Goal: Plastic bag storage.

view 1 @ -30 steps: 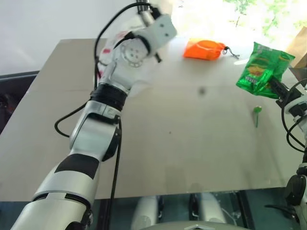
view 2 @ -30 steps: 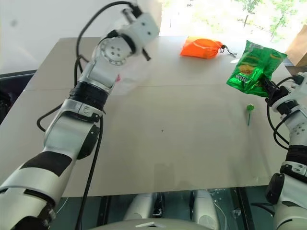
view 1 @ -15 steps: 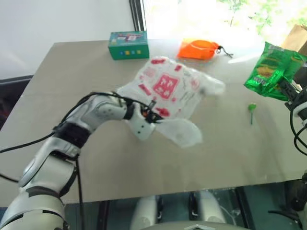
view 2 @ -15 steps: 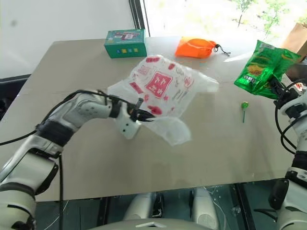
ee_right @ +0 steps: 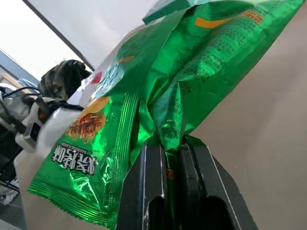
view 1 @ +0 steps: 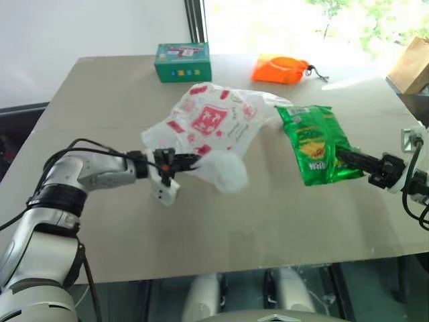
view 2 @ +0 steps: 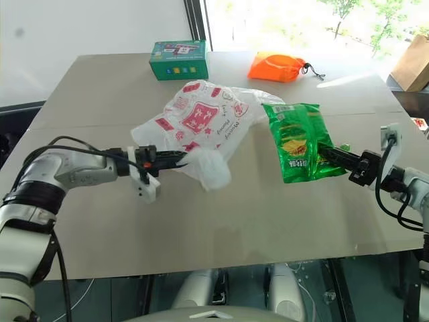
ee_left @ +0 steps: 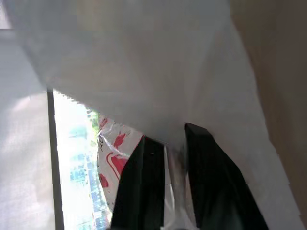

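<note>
The plastic bag (view 1: 211, 124), thin white film with red print, billows over the middle of the table (view 1: 268, 221). My left gripper (view 1: 186, 161) reaches in from the left and pinches its near edge. In the left wrist view the film (ee_left: 158, 72) runs between the two black fingers (ee_left: 144, 187). My right gripper (view 1: 343, 156) comes in level from the right, shut on the lower edge of a glossy green snack packet (view 1: 312, 144). The packet hangs just right of the bag, its top corner close to the bag's rim. The right wrist view shows the packet (ee_right: 158, 96) clamped between the fingers (ee_right: 148, 191).
A teal box (view 1: 182, 62) and an orange drawstring pouch (view 1: 283, 68) sit along the table's far edge. A brown paper bag (view 1: 410, 66) stands beyond the far right corner. The table's near half is bare.
My left gripper has pulled the bag to the left and lower, nearer to me. My right gripper has swung the green packet in from the far right, up against the bag.
</note>
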{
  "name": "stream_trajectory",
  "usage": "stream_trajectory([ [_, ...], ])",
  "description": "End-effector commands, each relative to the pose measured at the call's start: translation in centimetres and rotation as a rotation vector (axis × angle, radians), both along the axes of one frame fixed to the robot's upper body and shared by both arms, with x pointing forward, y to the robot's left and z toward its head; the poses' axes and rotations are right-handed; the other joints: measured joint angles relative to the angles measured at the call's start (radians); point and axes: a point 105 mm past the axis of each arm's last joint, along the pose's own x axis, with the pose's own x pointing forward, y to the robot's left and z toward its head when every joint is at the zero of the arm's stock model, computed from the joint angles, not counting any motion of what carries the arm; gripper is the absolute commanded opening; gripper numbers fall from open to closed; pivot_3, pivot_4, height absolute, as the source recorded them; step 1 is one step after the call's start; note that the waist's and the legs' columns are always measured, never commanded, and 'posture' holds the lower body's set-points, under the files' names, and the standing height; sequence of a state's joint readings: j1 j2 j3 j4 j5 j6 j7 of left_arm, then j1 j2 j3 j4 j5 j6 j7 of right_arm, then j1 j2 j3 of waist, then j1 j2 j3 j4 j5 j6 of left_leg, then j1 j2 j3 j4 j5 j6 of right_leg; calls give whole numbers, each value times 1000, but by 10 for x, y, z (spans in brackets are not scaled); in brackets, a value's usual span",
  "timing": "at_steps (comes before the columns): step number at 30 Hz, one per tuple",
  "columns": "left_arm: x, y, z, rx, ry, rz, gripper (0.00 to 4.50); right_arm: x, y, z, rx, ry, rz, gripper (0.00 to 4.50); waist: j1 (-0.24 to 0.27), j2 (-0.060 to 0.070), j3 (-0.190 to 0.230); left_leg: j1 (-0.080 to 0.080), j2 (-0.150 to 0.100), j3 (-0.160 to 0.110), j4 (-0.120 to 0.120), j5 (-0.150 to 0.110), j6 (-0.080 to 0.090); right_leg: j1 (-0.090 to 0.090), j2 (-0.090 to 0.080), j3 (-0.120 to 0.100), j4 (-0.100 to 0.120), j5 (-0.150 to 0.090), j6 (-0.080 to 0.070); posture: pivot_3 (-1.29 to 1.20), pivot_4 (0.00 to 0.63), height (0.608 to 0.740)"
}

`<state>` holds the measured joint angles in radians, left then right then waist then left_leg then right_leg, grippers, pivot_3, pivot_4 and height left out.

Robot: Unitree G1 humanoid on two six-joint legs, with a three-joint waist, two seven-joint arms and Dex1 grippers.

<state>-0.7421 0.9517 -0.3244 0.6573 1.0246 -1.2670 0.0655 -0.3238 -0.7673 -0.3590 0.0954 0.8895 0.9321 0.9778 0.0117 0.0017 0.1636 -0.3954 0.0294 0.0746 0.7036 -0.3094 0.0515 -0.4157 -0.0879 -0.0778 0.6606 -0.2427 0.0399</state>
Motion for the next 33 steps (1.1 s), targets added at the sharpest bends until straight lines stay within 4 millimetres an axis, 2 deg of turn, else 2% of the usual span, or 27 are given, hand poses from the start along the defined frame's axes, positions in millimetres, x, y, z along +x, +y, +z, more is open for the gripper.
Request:
stream_trajectory([
  [1, 5, 10, 23, -8, -197, -27, 2743, 3, 3, 16, 2, -69, 21, 0, 5, 0, 0, 0, 1, 0, 0, 0, 0, 0, 0, 0, 0, 0, 0, 0, 150, 740],
  [4, 25, 52, 37, 31, -373, 138, 4097, 4, 4, 12, -2, -64, 16, 0, 5, -2, 0, -2, 1, -1, 0, 0, 0, 0, -1, -2, 0, 0, 0, 0, 150, 740],
  [7, 32, 75, 48, -12, -426, 243, 4097, 4, 4, 10, -7, -60, 6, 0, 2, -2, 0, -2, -1, -1, 0, 0, 0, 0, -1, -2, -1, 0, 0, 0, 150, 740],
  [8, 38, 82, 39, -197, -233, 417, 4097, 4, 1, 9, -15, -60, -8, 0, 2, -2, 0, -2, -1, -1, 0, 0, 0, -1, -1, -2, 0, 0, 0, 0, 150, 740],
  [9, 39, 85, 32, -336, -81, 495, 4097, 3, -2, 8, -21, -59, -18, 0, 2, 0, -1, -2, -1, -1, 0, 0, 0, -1, -1, -2, 0, 0, 0, 0, 150, 740],
  [10, 35, 82, 24, -501, 133, 617, 4097, 3, -6, 8, -27, -63, -36, 0, 1, 1, -2, -1, 2, 1, -1, 0, 0, -1, -3, -2, 0, 0, 0, 0, 150, 740],
  [11, 21, 68, 7, -629, 439, 631, 4097, 2, -9, 8, -31, -65, -48, 0, -5, 3, -2, -1, 3, 3, 0, 0, 0, -1, -3, -2, 0, 0, 0, 0, 150, 740],
  [12, 4, 43, 9, -856, 753, 598, 4097, 1, -11, 8, -24, -57, -54, 0, -16, 3, -1, -1, 5, 5, -1, 0, 0, -2, -5, 0, 2, 0, 0, 0, 150, 740],
  [13, -17, 19, 19, -1049, 1076, 516, 4097, -1, -12, 6, -26, -50, -54, 0, -27, 2, 1, -1, 6, 5, 0, -1, 0, -2, -7, 0, 1, -1, 0, 0, 150, 740],
  [15, -56, -4, 26, -1067, 1467, 432, 4097, -5, -12, 4, -31, -43, -49, 0, -28, -5, 6, -6, 8, -2, 0, -1, 0, -2, -10, -1, -2, -1, 0, 0, 150, 740],
  [17, -89, -16, 18, -995, 1732, 416, 4097, -5, -12, 4, -25, -44, -54, 0, -28, -6, 7, -5, 8, -4, 2, 0, -2, -1, -9, -3, -3, 0, 0, 0, 150, 740],
  [20, -105, -31, 18, -1029, 1844, 377, 4097, -4, -10, 1, -21, -39, -61, 0, -23, 7, 4, 10, 6, -1, 1, 1, -3, 10, -2, -2, -1, -1, 0, 0, 150, 740],
  [22, -111, -46, 28, -1080, 1906, 293, 4097, -4, -9, 0, -27, -37, -58, 0, -21, 8, 4, 19, 5, 0, -1, 0, -2, 19, -1, 0, -1, -1, 0, 0, 150, 740],
  [24, -111, -57, 29, -1113, 1908, 273, 4097, -2, -9, 1, -28, -39, -59, 0, -21, 6, 4, 19, 6, 0, -1, 1, -2, 19, 1, 0, -1, -1, 0, 0, 150, 740],
  [29, -92, -72, -4, -1171, 1689, 448, 4097, 2, -11, 7, -30, -56, -72, 0, -18, 5, 4, 19, 4, 1, -1, 1, -3, 18, 2, 3, -1, -1, 0, 0, 150, 740],
  [33, -102, -84, -22, -1159, 1662, 499, 4097, 0, -13, 7, -35, -55, -80, 0, -16, 4, 4, 16, 2, 0, -1, 1, -2, 15, 2, 4, -3, -1, 0, 0, 150, 740],
])
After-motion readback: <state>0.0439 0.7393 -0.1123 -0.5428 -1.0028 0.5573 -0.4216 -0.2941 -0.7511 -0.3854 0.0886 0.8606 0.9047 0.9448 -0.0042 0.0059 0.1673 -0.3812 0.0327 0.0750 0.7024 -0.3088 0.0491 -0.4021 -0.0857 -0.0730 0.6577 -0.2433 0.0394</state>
